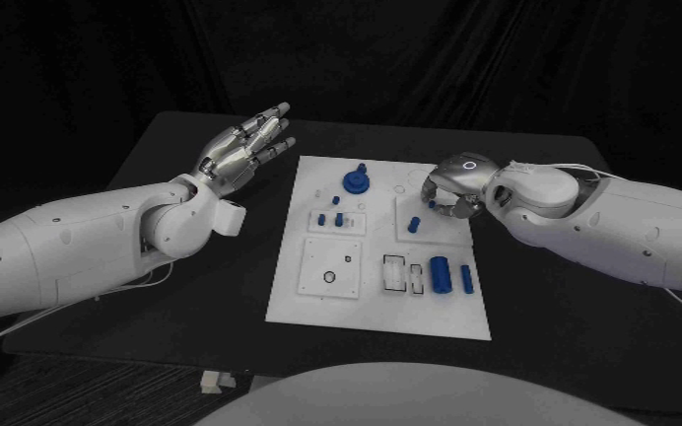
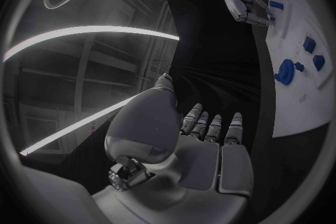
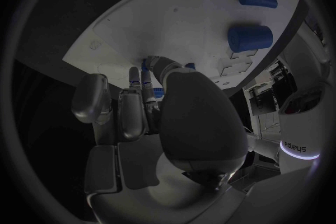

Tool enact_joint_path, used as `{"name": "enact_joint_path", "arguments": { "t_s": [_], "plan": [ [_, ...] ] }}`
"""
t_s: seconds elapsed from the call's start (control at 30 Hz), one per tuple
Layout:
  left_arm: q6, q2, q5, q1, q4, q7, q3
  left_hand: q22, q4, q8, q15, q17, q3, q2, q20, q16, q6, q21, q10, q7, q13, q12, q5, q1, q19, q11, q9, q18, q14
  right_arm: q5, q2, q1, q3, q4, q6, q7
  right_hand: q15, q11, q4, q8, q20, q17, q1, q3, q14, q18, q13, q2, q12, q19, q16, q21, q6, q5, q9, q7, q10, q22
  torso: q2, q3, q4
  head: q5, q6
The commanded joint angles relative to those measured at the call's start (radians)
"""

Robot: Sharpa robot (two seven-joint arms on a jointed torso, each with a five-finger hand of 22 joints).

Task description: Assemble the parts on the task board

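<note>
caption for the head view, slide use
Right hand reaches onto the task board among blue parts; left hand hovers open.

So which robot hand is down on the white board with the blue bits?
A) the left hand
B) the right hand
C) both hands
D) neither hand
B: the right hand is curled down over the task board by a small blue part, while the left hand is lifted, fingers spread, beside the board.

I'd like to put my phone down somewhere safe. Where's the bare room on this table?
The black table is bare right of the task board, nearer than the right robot hand, and along its far edge. Left of the board, the left robot hand hovers. The board itself is crowded with blue parts.
</note>
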Motion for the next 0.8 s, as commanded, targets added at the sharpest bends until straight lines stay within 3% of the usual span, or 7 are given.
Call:
{"name": "enact_joint_path", "arguments": {
  "t_s": [0.03, 0.8],
  "plan": [
    [0.025, 0.003, -0.002, -0.002, -0.001, 0.148, 0.001, 0.002, -0.003, 0.005, 0.010, -0.001, -0.005, 0.001, 0.010, -0.004, 0.007, 0.000, -0.002, 0.007, 0.001, 0.008, 0.008, 0.014, -0.002, 0.010, 0.002, 0.016, 0.000, 0.005, 0.003, -0.003, 0.001, -0.004, -0.016, 0.015, 0.004, -0.001, -0.002, 0.003, -0.001, -0.005, -0.014, 0.010, 0.025, 0.014, -0.003, 0.000, -0.008, 0.001, -0.002, 0.001, 0.011, -0.003, 0.003, 0.000, 0.010, 0.142, 0.000, -0.0002, 0.0000, 0.001, 0.000],
    [0.034, 0.007, -0.002, -0.004, -0.006, 0.131, 0.001, 0.011, -0.028, 0.010, 0.024, -0.001, -0.008, 0.020, 0.033, -0.004, 0.018, 0.002, 0.000, 0.022, 0.003, 0.026, 0.077, 0.068, 0.002, 0.031, 0.003, 0.017, 0.000, 0.005, 0.005, -0.009, 0.001, -0.014, -0.045, 0.027, -0.003, -0.014, -0.069, 0.053, -0.007, 0.008, -0.007, 0.043, 0.028, 0.010, -0.017, 0.029, -0.009, 0.006, 0.007, 0.024, 0.088, -0.017, 0.067, -0.005, 0.129, 0.148, 0.001, -0.0016, -0.0011, -0.003, 0.000]
  ]
}}
